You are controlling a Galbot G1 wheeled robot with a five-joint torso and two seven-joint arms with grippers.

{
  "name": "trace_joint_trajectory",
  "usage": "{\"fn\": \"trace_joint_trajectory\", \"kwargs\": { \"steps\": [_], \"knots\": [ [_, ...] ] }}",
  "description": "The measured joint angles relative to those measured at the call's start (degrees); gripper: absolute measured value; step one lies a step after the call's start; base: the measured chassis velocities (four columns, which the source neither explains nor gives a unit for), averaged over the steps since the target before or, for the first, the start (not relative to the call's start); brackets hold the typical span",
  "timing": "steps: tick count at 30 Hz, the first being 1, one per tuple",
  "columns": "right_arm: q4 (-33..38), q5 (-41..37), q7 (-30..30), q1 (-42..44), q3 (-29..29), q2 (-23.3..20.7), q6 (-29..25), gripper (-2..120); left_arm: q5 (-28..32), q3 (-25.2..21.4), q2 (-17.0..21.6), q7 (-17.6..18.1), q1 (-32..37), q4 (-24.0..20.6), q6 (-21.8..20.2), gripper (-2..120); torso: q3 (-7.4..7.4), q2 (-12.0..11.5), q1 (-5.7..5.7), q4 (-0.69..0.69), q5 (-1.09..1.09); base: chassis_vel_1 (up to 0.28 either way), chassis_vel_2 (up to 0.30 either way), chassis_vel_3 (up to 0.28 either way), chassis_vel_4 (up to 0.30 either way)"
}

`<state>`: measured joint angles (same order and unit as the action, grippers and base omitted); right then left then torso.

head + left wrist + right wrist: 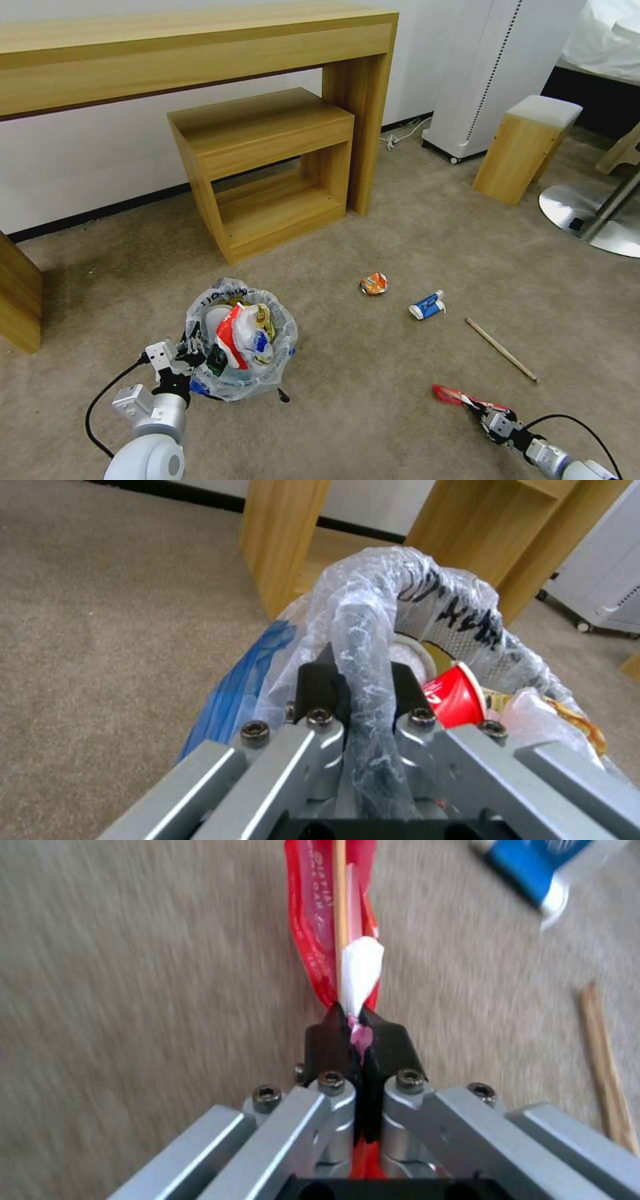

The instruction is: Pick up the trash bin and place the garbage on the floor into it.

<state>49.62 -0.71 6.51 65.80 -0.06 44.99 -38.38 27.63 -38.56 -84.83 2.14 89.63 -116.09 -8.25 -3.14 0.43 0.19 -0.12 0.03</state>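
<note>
The trash bin (241, 347), dark blue under a clear printed bag, hangs just above the beige floor (373, 407), stuffed with a red paper cup (457, 695) and wrappers. My left gripper (189, 351) is shut on its left rim (367, 630), pinching rim and bag together. At the lower right my right gripper (481, 409) is shut on a red packet (457, 397), held just over the carpet; a thin stick lies inside the packet (313, 940). On the floor lie a crumpled orange snack wrapper (374, 283), a blue-white carton (427, 305) and a wooden stick (501, 349).
A long wooden desk (200, 47) with a low wooden shelf unit (267, 167) under it stands against the wall behind the bin. At the right are a cushioned wooden stool (527, 150), a white appliance (493, 73) and a round metal chair base (590, 217).
</note>
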Motion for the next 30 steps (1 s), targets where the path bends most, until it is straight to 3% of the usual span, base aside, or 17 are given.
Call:
{"fn": "trace_joint_trajectory", "kwargs": {
  "steps": [8, 12, 15, 17, 19, 30],
  "knots": [
    [8.6, -4.9, 3.6, 3.5, 1.6, -3.0, -3.7, 0, 0.3, -0.3, 0.4, 0.1, -0.6, 0.9, 0.0, 3, 0.00, 0.0, 0.00, -0.01, -0.03, 0.000, 0.000, 0.000, 0.000],
    [14.8, -9.4, 5.4, 4.1, 2.2, -5.5, -5.5, 0, 0.3, -0.4, 0.6, 0.2, -0.7, 1.1, -0.1, 3, 0.00, 0.0, 0.00, -0.03, -0.03, 0.000, 0.000, 0.000, 0.000],
    [24.3, -14.7, 6.0, 1.7, 2.1, -7.9, -5.2, 0, 0.4, -0.2, 0.8, 0.3, -0.7, 0.9, -0.6, 3, 0.01, 0.0, 0.00, -0.02, -0.05, 0.000, 0.000, 0.000, 0.000],
    [26.0, -15.5, 5.9, 0.8, 1.7, -8.2, -4.8, 0, 0.3, -0.1, 0.8, 0.3, -0.7, 0.8, -0.7, 3, 0.01, 0.0, 0.00, -0.02, -0.04, 0.000, 0.000, 0.000, 0.000],
    [33.4, -20.3, 4.7, -5.4, -2.7, -8.6, -2.6, 0, 0.2, 0.1, 0.6, 0.4, -0.4, 0.1, -0.9, 3, 0.01, 0.0, 0.00, -0.02, -0.05, 0.000, 0.000, 0.000, 0.000],
    [43.6, -30.9, 2.2, -24.3, -20.1, -5.0, 0.0, 0, 0.0, 0.6, 0.2, 0.5, 1.1, -1.9, -1.7, 3, 0.00, 0.0, 0.00, -0.02, -0.04, 0.000, 0.000, 0.000, 0.000]
  ]
}}
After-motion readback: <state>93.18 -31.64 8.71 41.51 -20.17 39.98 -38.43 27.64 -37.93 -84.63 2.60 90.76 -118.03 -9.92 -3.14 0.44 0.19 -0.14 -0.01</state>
